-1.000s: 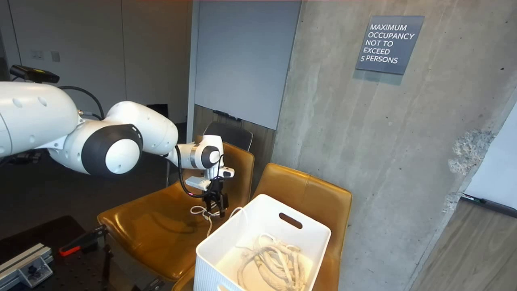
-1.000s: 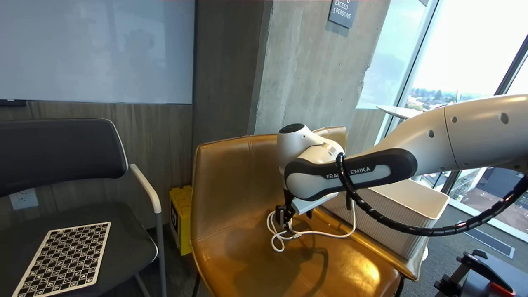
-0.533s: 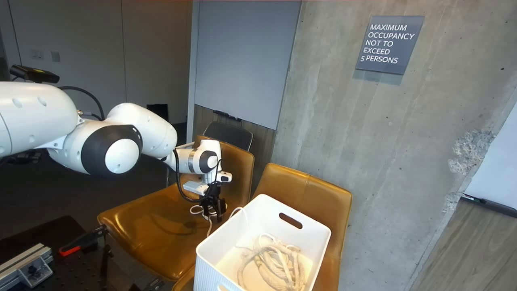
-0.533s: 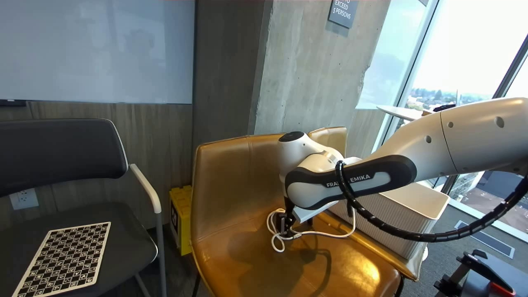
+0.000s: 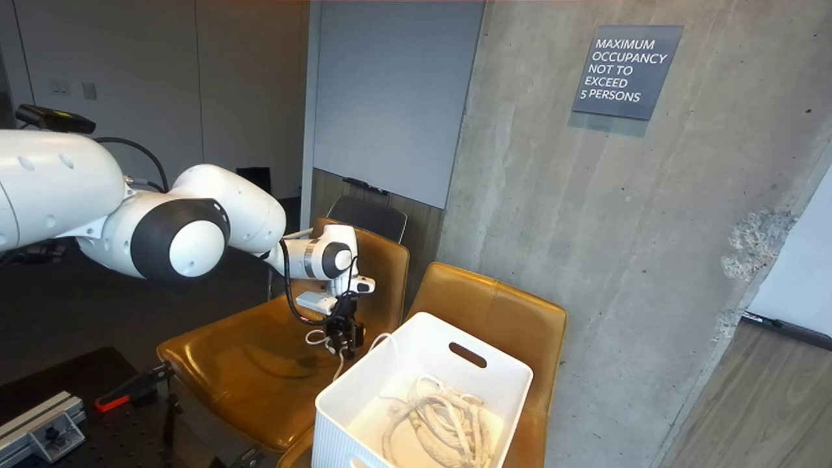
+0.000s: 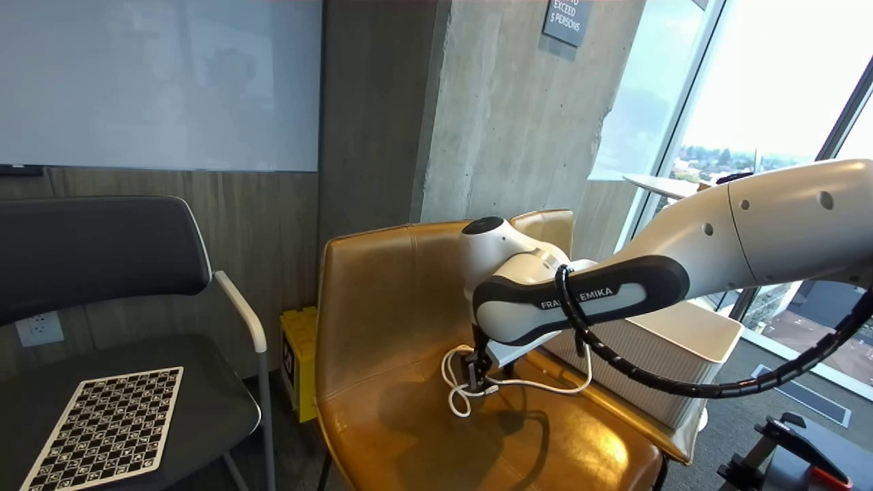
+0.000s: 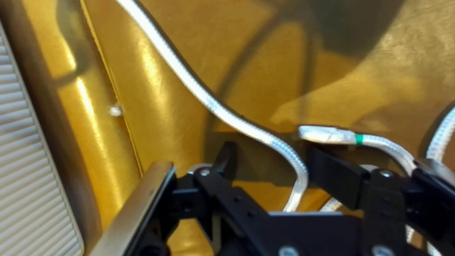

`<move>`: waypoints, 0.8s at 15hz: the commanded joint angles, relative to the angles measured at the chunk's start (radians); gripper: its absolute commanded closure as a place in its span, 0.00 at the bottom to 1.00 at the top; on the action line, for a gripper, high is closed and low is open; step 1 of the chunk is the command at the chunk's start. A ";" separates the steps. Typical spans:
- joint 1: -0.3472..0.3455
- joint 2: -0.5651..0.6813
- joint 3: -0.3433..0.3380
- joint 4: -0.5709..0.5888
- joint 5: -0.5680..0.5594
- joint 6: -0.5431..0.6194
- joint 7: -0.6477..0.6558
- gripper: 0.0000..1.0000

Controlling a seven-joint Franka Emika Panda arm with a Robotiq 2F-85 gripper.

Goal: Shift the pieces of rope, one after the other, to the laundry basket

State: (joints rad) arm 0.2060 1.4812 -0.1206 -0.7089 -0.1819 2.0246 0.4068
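Note:
A cream-white piece of rope (image 6: 545, 387) lies in loops on the seat of a mustard-brown chair. Its loops also show in an exterior view (image 5: 315, 337). My gripper (image 7: 272, 161) is open, low over the seat. One strand of the rope (image 7: 234, 119) passes between its spread fingers, close to the right finger. The rope's taped end with a green band (image 7: 328, 135) lies just beyond that finger. In both exterior views the gripper (image 5: 346, 339) (image 6: 475, 375) is at the loops. The white laundry basket (image 5: 429, 335) (image 6: 648, 361) holds several coiled ropes (image 5: 448, 419).
The basket's ribbed side (image 7: 32, 170) is at the left of the wrist view. It stands on a second brown chair (image 5: 497, 299) beside the rope's chair (image 6: 402, 314). The chair's backrest rises behind the gripper. A clamp with a red part (image 5: 130, 390) is at the near table edge.
The arm has come down, so the gripper is lower among the rope loops. In the last half second it has moved very little; the strand beside it has shifted slightly.

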 commanded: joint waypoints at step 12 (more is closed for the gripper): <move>0.033 -0.143 -0.044 0.093 -0.032 -0.188 -0.002 0.97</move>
State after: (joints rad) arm 0.2248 1.4335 -0.1536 -0.6133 -0.2067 1.9079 0.4068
